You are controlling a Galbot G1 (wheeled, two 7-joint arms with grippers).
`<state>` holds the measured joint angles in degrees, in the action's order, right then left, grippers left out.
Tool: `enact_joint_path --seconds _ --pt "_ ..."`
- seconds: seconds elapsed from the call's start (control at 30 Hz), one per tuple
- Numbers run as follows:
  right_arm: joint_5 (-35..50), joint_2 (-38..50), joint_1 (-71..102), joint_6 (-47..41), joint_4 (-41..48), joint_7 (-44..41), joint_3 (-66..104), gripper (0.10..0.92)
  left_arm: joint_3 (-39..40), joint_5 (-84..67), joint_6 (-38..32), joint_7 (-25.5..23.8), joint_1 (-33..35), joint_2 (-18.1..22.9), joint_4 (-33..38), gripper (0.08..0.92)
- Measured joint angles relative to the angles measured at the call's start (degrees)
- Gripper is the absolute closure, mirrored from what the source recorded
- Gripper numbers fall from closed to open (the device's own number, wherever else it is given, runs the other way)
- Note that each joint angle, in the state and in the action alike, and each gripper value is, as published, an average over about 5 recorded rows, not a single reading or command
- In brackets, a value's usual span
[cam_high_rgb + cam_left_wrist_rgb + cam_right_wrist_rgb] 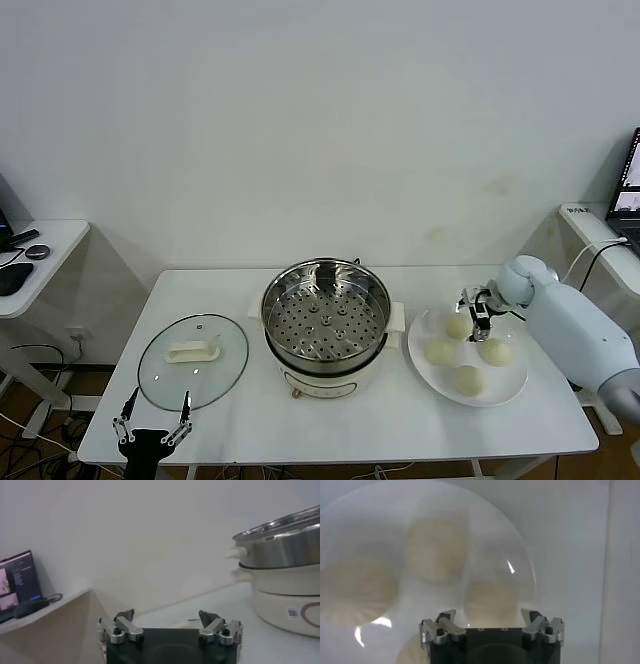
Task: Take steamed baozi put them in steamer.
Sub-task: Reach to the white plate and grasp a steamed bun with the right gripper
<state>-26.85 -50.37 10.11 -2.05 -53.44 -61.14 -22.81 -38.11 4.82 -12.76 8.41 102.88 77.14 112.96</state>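
Four cream-white baozi lie on a white plate (516,386) at the table's right: one at the back (458,326), one at the left (441,352), one at the right (495,351), one at the front (467,380). My right gripper (477,312) hangs open just above the back bun, empty. In the right wrist view the gripper (492,617) has one bun (490,602) between its spread jaws, with others (436,547) (357,592) beyond. The steel steamer (325,325) stands at the table's middle, its perforated tray bare. My left gripper (152,420) is parked open at the front left edge.
A round glass lid (193,360) with a white handle lies left of the steamer. The steamer's pot (285,545) and cream base (287,595) show in the left wrist view beyond the left gripper (167,617). Side tables stand at both ends.
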Motion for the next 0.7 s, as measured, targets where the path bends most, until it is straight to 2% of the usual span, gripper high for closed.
enact_joint_path --seconds 0.2,0.7 --pt "-0.62 -1.01 -0.60 -0.59 1.61 0.27 -0.62 0.232 -0.43 0.03 -0.16 0.07 -0.04 0.00 0.03 0.177" --pt "-1.09 -2.21 -0.86 -1.26 3.36 0.19 -1.54 0.409 -1.21 0.14 -0.35 0.12 0.36 -0.02 0.91 0.177"
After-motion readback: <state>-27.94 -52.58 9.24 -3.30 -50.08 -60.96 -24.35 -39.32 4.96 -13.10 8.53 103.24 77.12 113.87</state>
